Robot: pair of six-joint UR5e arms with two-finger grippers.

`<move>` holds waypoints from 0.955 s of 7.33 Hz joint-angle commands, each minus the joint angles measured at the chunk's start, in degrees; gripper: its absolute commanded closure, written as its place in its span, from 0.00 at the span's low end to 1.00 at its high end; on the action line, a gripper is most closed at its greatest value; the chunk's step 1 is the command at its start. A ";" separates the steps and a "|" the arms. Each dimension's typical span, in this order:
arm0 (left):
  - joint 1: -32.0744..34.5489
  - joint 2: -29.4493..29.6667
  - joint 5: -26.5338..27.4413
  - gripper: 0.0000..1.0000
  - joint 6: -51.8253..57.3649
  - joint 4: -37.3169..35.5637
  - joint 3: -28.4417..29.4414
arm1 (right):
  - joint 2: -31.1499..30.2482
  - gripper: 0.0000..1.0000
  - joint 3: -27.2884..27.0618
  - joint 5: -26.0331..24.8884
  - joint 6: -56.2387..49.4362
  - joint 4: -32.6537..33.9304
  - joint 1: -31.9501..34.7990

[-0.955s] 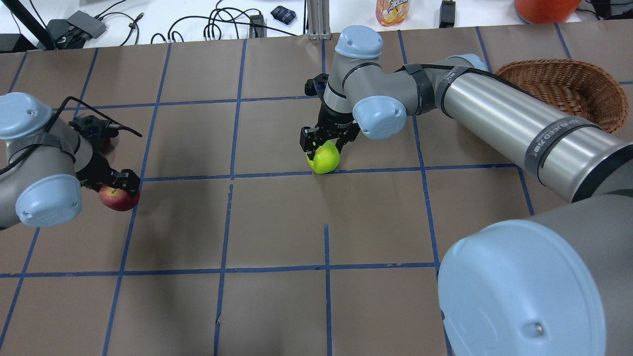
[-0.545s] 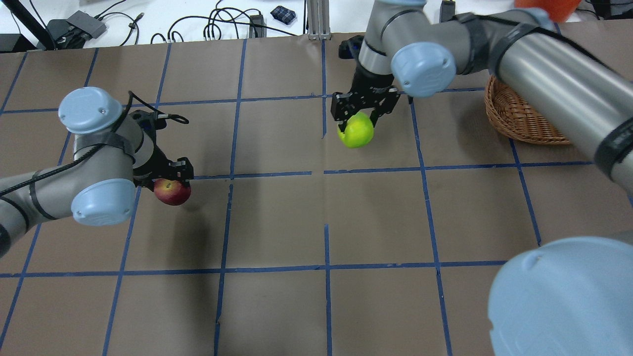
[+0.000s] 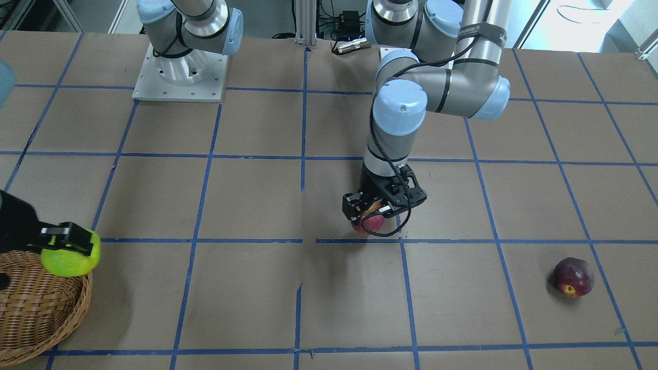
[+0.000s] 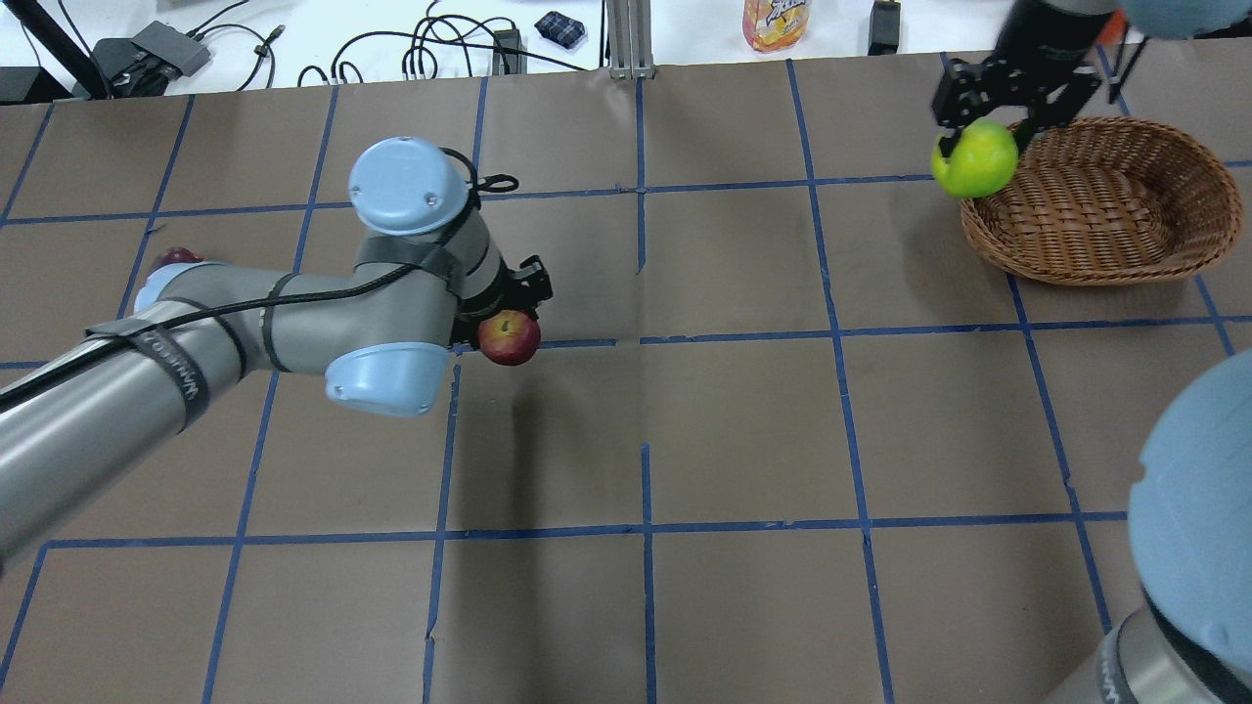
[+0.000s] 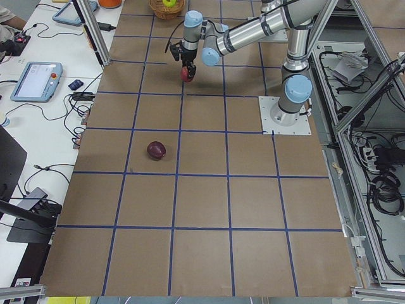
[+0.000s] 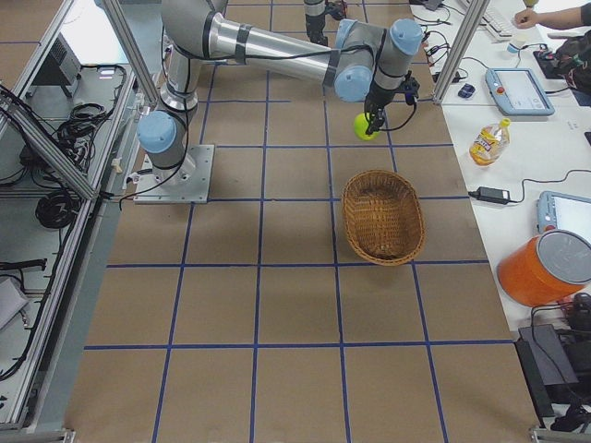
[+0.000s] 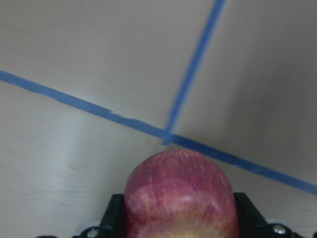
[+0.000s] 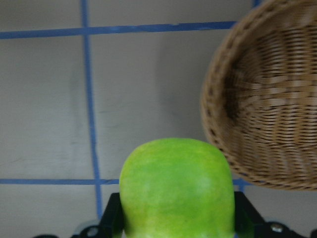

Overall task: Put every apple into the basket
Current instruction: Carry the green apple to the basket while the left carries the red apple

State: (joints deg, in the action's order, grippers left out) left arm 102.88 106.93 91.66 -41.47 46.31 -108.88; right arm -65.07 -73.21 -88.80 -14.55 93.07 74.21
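My right gripper is shut on the yellow-green apple and holds it in the air just beside the wicker basket's rim; the apple fills the right wrist view. My left gripper is shut on the red streaked apple and holds it above the table's middle left; it also shows in the left wrist view. The dark maroon apple lies on the table far from the basket, mostly hidden behind my left arm in the overhead view.
The brown paper table carries a blue tape grid. A juice bottle, cables and an orange container stand beyond the table's far edge. My left arm's long link spans the table's left part.
My right gripper has carried the green apple from the table's middle to the basket's rim. My left gripper has carried the red apple rightward toward the middle.
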 commanded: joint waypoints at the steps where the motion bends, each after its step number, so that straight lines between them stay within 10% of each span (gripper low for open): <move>1: 7.84 7.21 0.01 0.63 -13.60 -0.25 7.08 | 4.56 1.00 0.79 -9.59 -8.01 6.54 -8.87; 4: 9.36 12.59 0.18 0.52 -16.28 -0.25 11.94 | 10.30 1.00 0.79 -10.35 -13.58 14.67 -13.47; 5: 9.36 13.30 0.18 0.01 -16.36 -0.69 12.20 | 11.62 1.00 0.88 -10.00 -13.66 17.03 -13.65; 7: 9.01 12.52 0.27 0.00 -13.84 0.53 12.90 | 14.26 0.72 0.70 -9.82 -13.40 20.74 -13.92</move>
State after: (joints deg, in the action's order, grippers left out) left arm 112.12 119.84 91.82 -57.14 46.25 -96.51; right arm -52.26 -72.42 -98.86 -28.10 111.83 60.49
